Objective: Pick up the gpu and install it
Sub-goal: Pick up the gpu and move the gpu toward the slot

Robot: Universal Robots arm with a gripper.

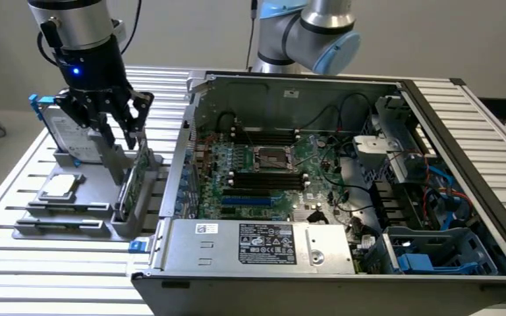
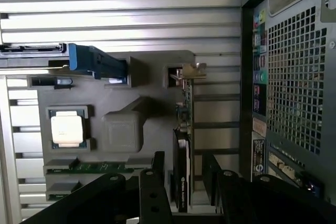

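Pincer part open, empty, upper left of exterior view, over gpu. Gpu stands on edge in tray slot, letting jaws straddle it.

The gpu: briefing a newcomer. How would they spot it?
Beside the open black computer case, on the exterior view's left, lies a grey tray. The gpu stands on edge at its case-side rim: a thin green board with black cover, unlike the flat silver processor.
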